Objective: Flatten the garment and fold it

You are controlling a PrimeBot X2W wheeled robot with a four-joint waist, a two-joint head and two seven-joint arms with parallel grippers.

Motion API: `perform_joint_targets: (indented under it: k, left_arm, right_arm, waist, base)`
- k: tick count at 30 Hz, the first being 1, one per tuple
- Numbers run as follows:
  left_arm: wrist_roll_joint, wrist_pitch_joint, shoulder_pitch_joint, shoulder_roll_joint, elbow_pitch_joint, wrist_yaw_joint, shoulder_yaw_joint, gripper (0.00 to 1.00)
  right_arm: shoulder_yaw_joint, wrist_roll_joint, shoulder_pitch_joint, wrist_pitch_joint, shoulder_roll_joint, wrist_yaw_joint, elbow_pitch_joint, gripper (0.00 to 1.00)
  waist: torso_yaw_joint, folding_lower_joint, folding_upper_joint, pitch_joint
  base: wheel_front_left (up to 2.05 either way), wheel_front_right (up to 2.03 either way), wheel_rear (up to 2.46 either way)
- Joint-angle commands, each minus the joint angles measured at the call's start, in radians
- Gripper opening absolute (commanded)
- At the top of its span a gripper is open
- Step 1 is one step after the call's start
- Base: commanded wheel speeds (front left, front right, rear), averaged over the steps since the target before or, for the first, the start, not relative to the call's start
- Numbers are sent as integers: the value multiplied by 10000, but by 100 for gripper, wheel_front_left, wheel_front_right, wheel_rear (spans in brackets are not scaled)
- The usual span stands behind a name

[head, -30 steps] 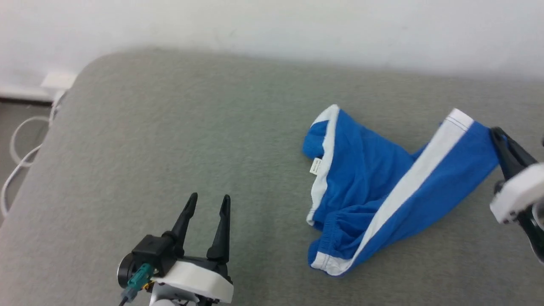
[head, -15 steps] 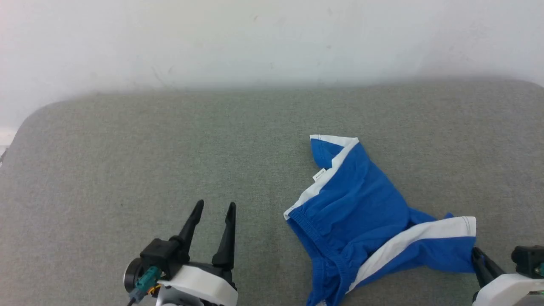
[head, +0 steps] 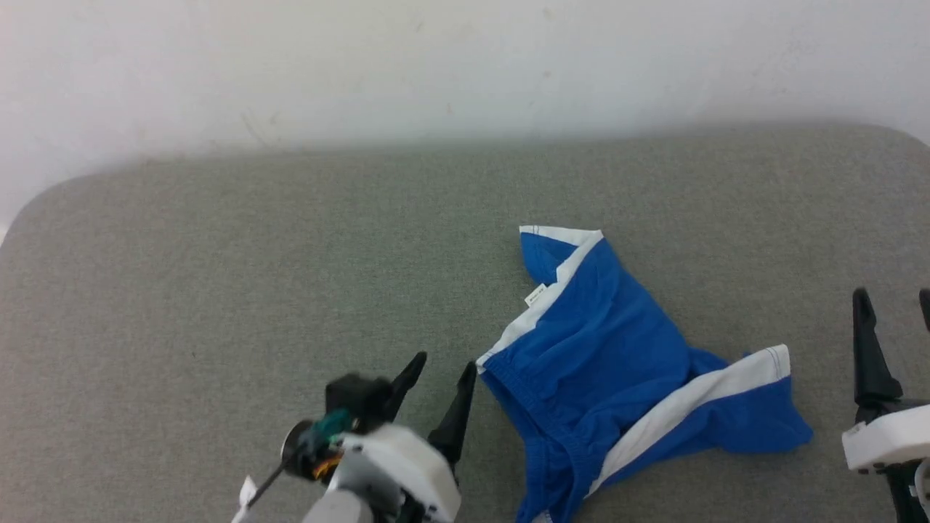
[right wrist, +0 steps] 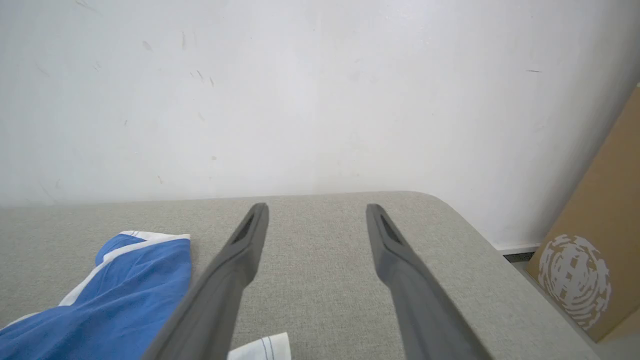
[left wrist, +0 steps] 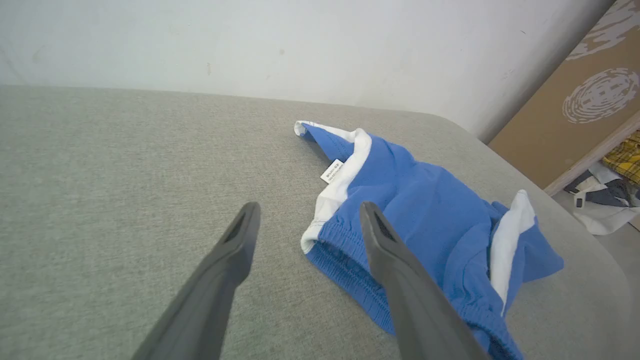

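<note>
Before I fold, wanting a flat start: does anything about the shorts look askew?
Yes. The shorts lie crumpled on the grey pad: one leg twists sideways with its white stripe up, the waistband is bunched, and a label sticks out.

Blue shorts (head: 610, 363) with white stripes, crumpled, lying on grey surface
</note>
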Motion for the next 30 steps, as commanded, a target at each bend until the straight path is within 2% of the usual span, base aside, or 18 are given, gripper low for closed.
perform_joint_targets:
  k: [1, 4, 9, 13, 18, 19, 20, 21, 25, 30]
  left_arm:
    - [-189, 705, -597, -12, 59, 226, -189, 100]
    - [-459, 1970, -1261, -12, 170, 409, -566, 100]
    - [-190, 3893, -2208, 33, 817, 771, -987, 100]
    - [-9, 4547, -2714, 131, 1101, 1015, -1044, 100]
    - [134, 5023, -2953, 317, 1480, 1051, -1175, 100]
    - [188, 5041, -2987, 388, 1559, 1080, -1187, 76]
    - [230, 5045, -3001, 459, 1623, 1115, -1184, 27]
    - [216, 5014, -2999, 501, 1654, 1134, -1151, 0]
    - [-5, 4616, -3001, 690, 1552, 1213, -777, 0]
    - [-244, 3875, -3104, 1186, 1144, 1502, 21, 0]
  right_arm:
    - [-69, -223, -118, -121, 301, -7, -428, 100]
    - [-49, -447, -62, -167, 584, -7, -818, 100]
    - [-245, -822, -74, -160, 952, -7, -814, 100]
    - [-547, -1195, -242, -220, 1194, -7, -609, 100]
    - [-450, -1267, -309, -352, 1280, -7, -335, 100]
    - [-424, -1257, -324, -393, 1291, -7, -282, 100]
    - [-408, -1240, -344, -450, 1298, -7, -202, 100]
    - [-394, -1222, -366, -497, 1303, -7, -121, 100]
    - [-287, -1108, -427, -620, 1312, -7, 183, 100]
    - [-134, -1107, -473, -668, 1314, -7, 436, 100]
  waist:
    - [-146, 0, 0, 186]
    - [-325, 0, 0, 428]
    - [-729, 0, 0, 851]
    - [-1032, 0, 0, 1168]
    - [-1213, 0, 0, 1409]
    - [-1243, 0, 0, 1441]
    - [-1263, 0, 0, 1463]
    - [-1270, 0, 0, 1478]
    - [-1153, 0, 0, 1405]
    - [-912, 0, 0, 1133]
  base:
    - [0, 0, 0]
    - [0, 0, 0]
    - [0, 0, 0]
    - [0, 0, 0]
    - [0, 0, 0]
    - [0, 0, 0]
    - [0, 0, 0]
    - [0, 0, 0]
    - [0, 0, 0]
    - [0, 0, 0]
